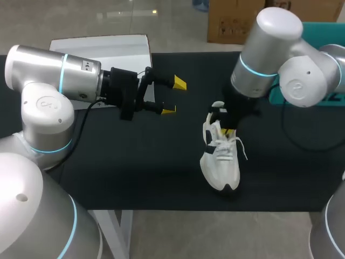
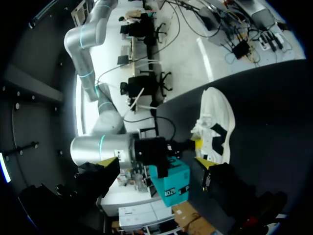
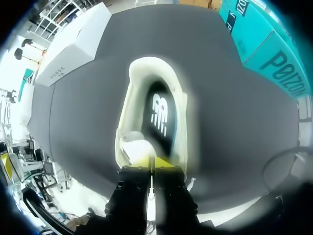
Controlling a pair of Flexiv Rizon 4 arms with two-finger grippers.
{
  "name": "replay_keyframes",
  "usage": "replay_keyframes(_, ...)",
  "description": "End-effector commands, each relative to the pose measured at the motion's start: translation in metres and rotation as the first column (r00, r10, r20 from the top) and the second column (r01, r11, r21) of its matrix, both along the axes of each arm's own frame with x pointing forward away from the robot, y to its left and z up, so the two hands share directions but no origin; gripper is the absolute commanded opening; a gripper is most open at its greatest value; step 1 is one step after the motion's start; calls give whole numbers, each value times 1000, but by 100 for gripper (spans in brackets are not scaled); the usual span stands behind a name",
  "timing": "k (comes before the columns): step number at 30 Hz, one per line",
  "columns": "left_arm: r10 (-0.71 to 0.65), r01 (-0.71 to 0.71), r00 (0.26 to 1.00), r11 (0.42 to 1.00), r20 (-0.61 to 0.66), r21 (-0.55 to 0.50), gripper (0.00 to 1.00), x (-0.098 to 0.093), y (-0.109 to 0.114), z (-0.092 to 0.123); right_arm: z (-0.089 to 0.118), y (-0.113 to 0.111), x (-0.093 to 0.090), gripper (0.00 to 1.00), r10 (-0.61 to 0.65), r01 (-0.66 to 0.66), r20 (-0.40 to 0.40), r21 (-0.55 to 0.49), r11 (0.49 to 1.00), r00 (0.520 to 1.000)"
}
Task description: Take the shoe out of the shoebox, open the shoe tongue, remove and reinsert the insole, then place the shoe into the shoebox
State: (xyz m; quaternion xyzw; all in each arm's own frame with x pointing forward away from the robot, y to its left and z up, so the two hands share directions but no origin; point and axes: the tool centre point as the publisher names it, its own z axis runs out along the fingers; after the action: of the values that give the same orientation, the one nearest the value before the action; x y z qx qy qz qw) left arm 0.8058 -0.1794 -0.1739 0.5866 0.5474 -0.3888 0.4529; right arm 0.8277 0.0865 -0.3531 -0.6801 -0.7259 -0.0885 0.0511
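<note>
With the shoe near the bench's front edge, the right gripper, apparently pinching the tongue, should draw it gently toward the toe while the spread left gripper stays clear of the shoe.

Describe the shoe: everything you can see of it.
The shoe is a white sneaker with black side patches and loose white laces. It stands upright on its sole on the black table, outside any box, toe toward the robot. Its opening shows a dark insole with a white logo, seated inside. The right gripper seems to pinch the tongue; nothing else touches it.
</note>
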Motion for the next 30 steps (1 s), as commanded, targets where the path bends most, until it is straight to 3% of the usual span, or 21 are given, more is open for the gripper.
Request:
replay_keyframes(1,0,0,1000,1000,1,5,100,0,0,0,19,-3,-7,0,26,-26,27,-6,1000,999)
replay_keyframes(3,0,0,1000,1000,1,5,100,0,0,0,29,-6,-11,0,79,-78,35,-23,997,996)
replay_keyframes(8,0,0,1000,1000,1,5,100,0,0,0,38,-18,-19,0,193,-196,-43,-72,978,980)
replay_keyframes(10,0,0,1000,1000,1,5,100,0,0,0,41,-18,-27,0,301,-304,-72,-36,952,951)
replay_keyframes(15,0,0,1000,1000,1,5,100,0,0,0,48,-23,-29,0,423,-424,-28,-77,903,906)
replay_keyframes(19,0,0,1000,1000,1,5,100,0,0,0,54,-31,-27,0,412,-412,6,-48,910,911)
replay_keyframes(21,0,0,1000,1000,1,5,100,0,0,0,55,-33,-27,16,403,-403,24,-30,915,915)
replay_keyframes(24,0,0,1000,1000,1,5,100,0,0,0,52,-32,-30,25,401,-400,28,-23,916,916)
replay_keyframes(26,0,0,1000,1000,1,5,100,0,0,0,48,-31,-32,56,403,-402,25,-19,915,915)
replay_keyframes(28,0,0,1000,1000,1,5,100,0,0,0,45,-29,-32,93,407,-407,22,-6,914,913)
replay_keyframes(29,0,0,1000,1000,1,5,100,0,0,0,44,-28,-32,100,408,-408,20,-7,913,913)
replay_keyframes(30,0,0,1000,1000,1,5,100,0,0,0,44,-28,-32,100,409,-409,23,-6,912,912)
